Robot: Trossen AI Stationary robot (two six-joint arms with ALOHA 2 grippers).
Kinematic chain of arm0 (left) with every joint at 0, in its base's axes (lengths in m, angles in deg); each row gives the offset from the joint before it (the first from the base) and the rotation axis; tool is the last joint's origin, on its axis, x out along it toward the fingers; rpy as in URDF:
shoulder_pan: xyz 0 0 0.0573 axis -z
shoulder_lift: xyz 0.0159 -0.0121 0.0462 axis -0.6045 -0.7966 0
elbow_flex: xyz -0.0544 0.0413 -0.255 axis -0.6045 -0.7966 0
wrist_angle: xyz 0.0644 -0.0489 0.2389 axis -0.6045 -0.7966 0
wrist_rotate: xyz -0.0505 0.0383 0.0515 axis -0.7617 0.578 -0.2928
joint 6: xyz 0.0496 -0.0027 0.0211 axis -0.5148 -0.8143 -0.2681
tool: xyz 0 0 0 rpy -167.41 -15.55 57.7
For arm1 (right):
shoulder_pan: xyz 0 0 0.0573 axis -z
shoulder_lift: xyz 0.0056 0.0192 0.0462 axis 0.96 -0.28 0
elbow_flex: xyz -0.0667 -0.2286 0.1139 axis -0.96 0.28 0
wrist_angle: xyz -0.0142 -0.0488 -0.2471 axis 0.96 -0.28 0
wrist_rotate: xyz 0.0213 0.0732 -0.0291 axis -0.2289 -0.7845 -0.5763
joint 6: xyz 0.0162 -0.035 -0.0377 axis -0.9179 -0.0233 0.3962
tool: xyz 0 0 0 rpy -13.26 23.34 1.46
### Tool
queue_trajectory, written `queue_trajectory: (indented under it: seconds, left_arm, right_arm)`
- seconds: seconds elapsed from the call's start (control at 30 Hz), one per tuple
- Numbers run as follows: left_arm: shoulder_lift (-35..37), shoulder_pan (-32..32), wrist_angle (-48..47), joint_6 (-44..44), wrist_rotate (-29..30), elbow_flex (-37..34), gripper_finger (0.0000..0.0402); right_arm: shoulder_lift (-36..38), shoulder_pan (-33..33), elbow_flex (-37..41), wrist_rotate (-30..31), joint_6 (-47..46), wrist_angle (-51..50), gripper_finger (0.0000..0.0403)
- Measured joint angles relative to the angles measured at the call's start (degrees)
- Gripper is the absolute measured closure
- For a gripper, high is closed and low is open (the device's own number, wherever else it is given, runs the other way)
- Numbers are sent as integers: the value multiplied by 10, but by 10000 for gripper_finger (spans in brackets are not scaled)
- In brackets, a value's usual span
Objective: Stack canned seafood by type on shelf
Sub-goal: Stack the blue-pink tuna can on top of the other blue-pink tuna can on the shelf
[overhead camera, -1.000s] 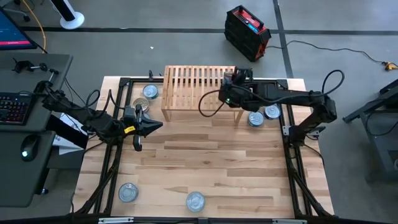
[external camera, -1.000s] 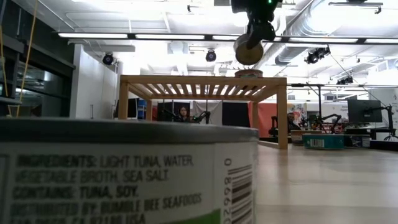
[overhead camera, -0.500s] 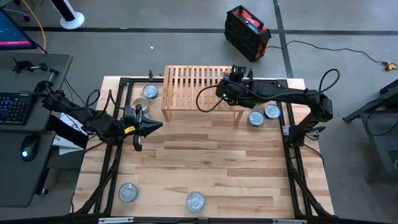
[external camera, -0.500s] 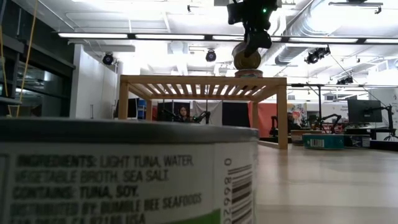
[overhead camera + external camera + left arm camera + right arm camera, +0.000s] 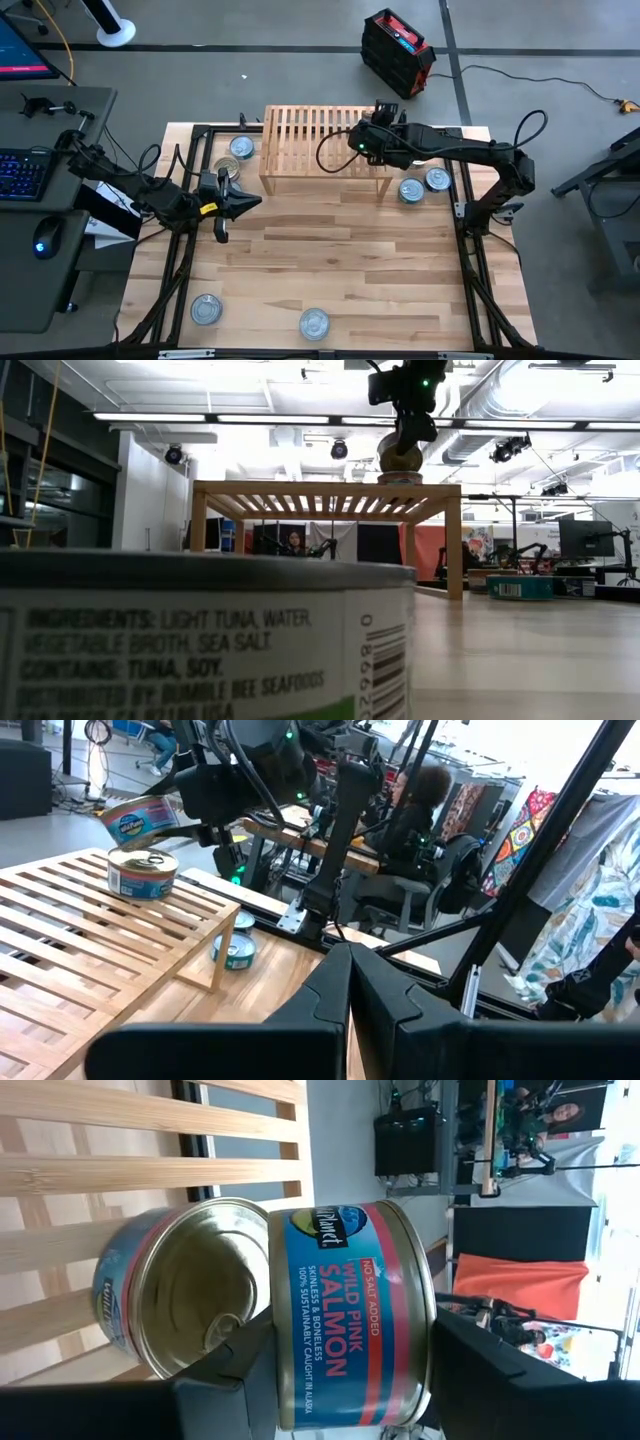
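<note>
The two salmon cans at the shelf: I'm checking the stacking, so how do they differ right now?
The held salmon can is clamped in the right gripper above the shelf; the shelf salmon can rests on the slats. The held salmon can is tilted, and the shelf salmon can sits flat, lid up. Both carry blue labels with a red band.

held can [image 5: 345,1315]: "WILD PINK SALMON" | near can [image 5: 200,635]: "LIGHT TUNA", "BUMBLE BEE SEAFOODS"
</note>
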Motion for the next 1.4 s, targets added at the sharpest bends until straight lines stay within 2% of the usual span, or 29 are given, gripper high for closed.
queue_trajectory:
  seconds: [0.4,0.57,0.77,1.4]
  left_arm:
    - [0,0,-16,-1,0,0,401]
    - [0,0,-32,16,0,0,401]
    - [0,0,-32,16,0,0,401]
    - [0,0,-30,14,0,0,401]
  right_arm:
    - [-4,9,0,0,1,0,223]
    - [-8,14,0,-3,-1,4,210]
    - [-7,13,-1,-46,-1,7,191]
    - [-8,14,0,-58,-1,-3,187]
